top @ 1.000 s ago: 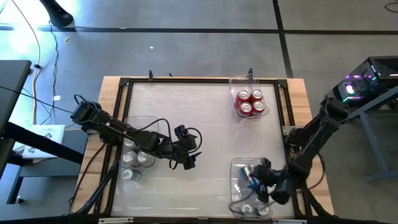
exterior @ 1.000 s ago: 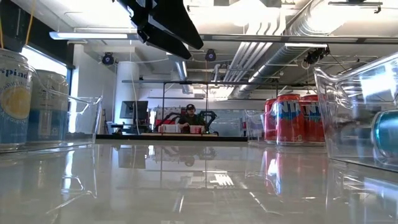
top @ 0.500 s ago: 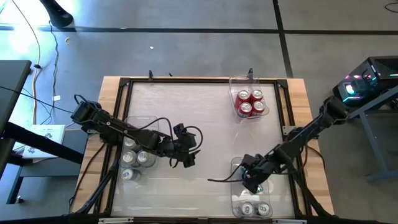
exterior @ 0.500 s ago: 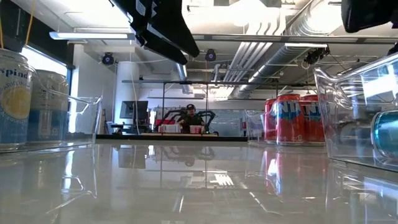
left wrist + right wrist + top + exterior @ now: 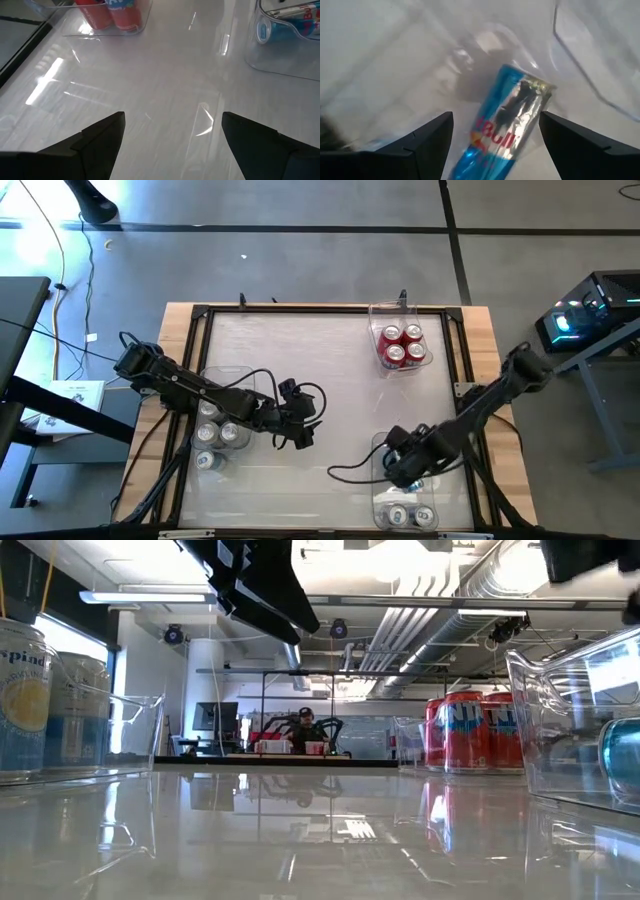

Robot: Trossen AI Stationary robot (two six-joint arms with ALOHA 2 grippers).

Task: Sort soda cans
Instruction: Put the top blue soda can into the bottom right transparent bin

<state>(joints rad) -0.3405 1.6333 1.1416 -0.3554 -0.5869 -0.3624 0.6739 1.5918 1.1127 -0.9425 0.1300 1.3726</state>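
I have the right claw spread wide, empty, above a blue can lying on its side in the near-right bin. Left claw wide, hovering mid-surface. Red cans sit in far bin.

A white glossy table with a black frame and wooden border sits on a grey concrete floor. Three clear plastic bins stand on it: one at the far right, one at the near right, one at the left. A computer with coloured lights sits right of the table. Far across the room, a person sits at a desk.
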